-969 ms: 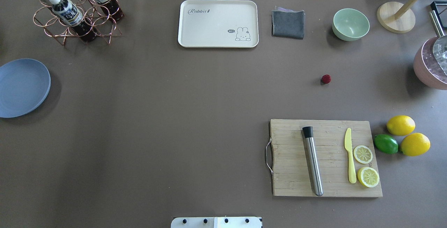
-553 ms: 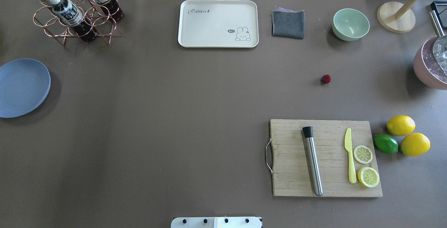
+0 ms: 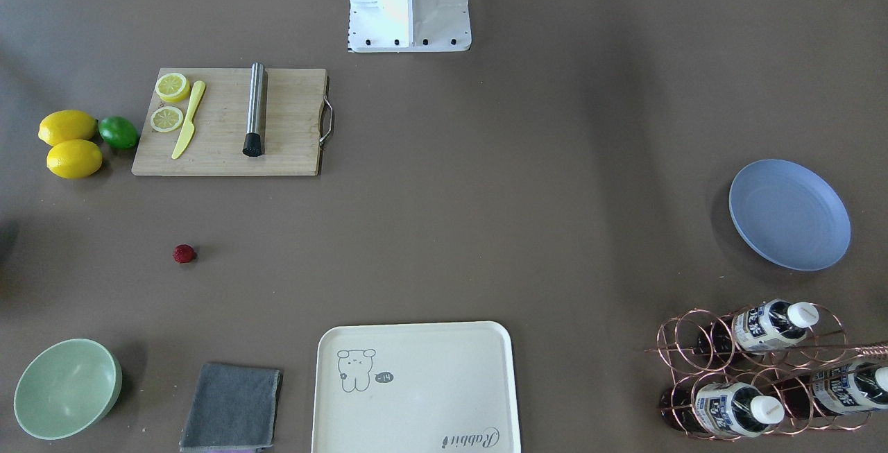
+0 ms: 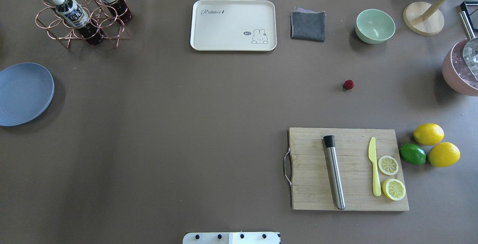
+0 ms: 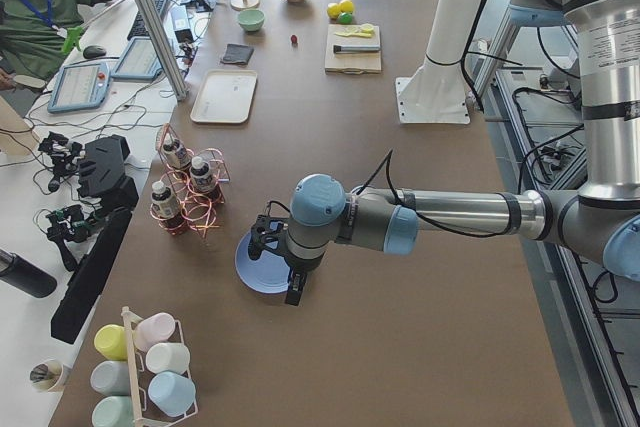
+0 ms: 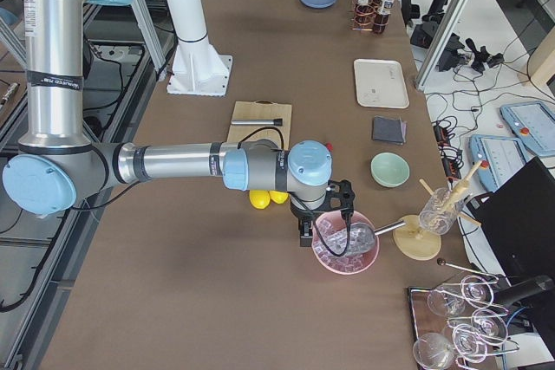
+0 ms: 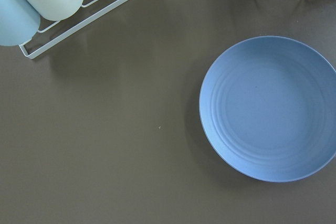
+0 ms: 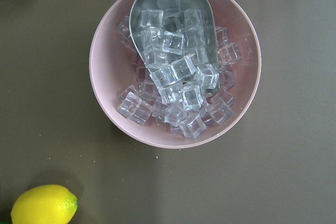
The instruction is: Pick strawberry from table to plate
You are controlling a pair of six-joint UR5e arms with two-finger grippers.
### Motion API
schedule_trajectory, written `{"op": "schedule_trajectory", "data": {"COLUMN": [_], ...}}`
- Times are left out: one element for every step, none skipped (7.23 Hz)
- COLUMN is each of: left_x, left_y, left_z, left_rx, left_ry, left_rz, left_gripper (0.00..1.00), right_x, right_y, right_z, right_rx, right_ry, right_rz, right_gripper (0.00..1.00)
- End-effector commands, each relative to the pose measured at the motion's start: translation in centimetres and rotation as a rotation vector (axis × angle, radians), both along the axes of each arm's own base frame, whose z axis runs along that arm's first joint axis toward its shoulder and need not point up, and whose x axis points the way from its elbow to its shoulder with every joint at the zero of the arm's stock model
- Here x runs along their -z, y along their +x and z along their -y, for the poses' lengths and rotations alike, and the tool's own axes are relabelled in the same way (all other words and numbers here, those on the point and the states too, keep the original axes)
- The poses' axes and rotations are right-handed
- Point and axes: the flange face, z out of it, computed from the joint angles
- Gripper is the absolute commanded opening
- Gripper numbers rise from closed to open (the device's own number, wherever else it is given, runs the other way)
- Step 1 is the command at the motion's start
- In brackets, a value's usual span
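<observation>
The small dark red strawberry (image 4: pixel 348 84) lies alone on the grey-brown table (image 4: pixel 186 124), right of centre and behind the cutting board; the front-facing view shows the strawberry (image 3: pixel 184 253) too. At the table's far left edge lies the light blue plate (image 4: pixel 22 94), with nothing on it. In the left wrist view the plate (image 7: pixel 270 108) fills the right half. My left gripper (image 5: pixel 291 285) hangs above the plate (image 5: pixel 256 265); it is open. Far from the berry, my right gripper (image 6: pixel 305 233) hangs beside a pink bowl of ice; it is open too.
A wooden cutting board (image 4: pixel 347 169) carries a metal muddler, a yellow knife and lemon slices. Two lemons (image 4: pixel 437 145) and a lime (image 4: pixel 412 154) lie right of it. At the back are a cream tray (image 4: pixel 233 25), grey cloth (image 4: pixel 308 25), green bowl (image 4: pixel 375 26), bottle rack (image 4: pixel 80 12). The pink ice bowl (image 8: pixel 173 61) holds a scoop.
</observation>
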Motion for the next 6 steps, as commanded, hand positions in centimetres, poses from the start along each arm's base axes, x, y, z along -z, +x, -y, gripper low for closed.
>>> {"op": "schedule_trajectory", "data": {"left_x": [-0.19,-0.27,-0.32,-0.55,-0.38,-0.40], "left_y": [0.00,0.00,0.01,0.02,0.02,-0.01], "left_z": [-0.02,-0.03,-0.16,-0.12,-0.10,-0.09], "left_rx": [-0.001,-0.004,-0.004,-0.005,-0.006,-0.005], "left_ry": [-0.003,-0.001,-0.003,-0.007,-0.001,-0.002], "left_rz": [0.000,0.001,0.001,-0.001,-0.001,0.002], "left_gripper": [0.98,0.98,0.98,0.98,0.98,0.98], "right_x": [0.04,-0.20,0.28,0.33,0.41,0.50], "right_y": [-0.01,0.01,-0.02,0.00,0.00,-0.01], "right_z": [-0.02,-0.04,-0.08,-0.01,-0.01,0.00], "right_rx": [0.000,0.000,0.000,0.000,0.000,0.000], "right_ry": [0.001,-0.004,0.005,0.007,0.008,0.010], "right_rz": [0.001,-0.002,0.002,-0.001,-0.001,0.001], "right_gripper": [1.00,1.00,1.00,1.00,1.00,1.00]}}
